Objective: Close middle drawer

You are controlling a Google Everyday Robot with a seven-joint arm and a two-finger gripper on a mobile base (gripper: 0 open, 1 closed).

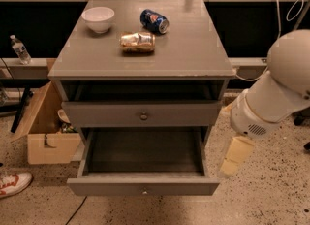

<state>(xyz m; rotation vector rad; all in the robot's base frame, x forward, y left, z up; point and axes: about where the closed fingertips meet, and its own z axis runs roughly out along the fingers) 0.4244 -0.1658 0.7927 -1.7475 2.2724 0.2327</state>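
The middle drawer (143,186) is a grey drawer with a wide low front panel and a small brass knob. It is pulled far out and its plain grey box is empty. Above it, the taller-fronted drawer (143,114) with the bigger dark knob stands slightly out. My white arm (283,90) hangs at the cabinet's right side. My cream-coloured gripper (234,157) points down, just right of the open drawer's front right corner and apart from it.
On the cabinet top (193,49) are a white bowl (98,19), a blue can (154,21) and a crushed gold can (137,42), both lying down. A cardboard box (46,134) and a red shoe (13,183) are on the floor at the left. A water bottle (20,49) stands at the far left.
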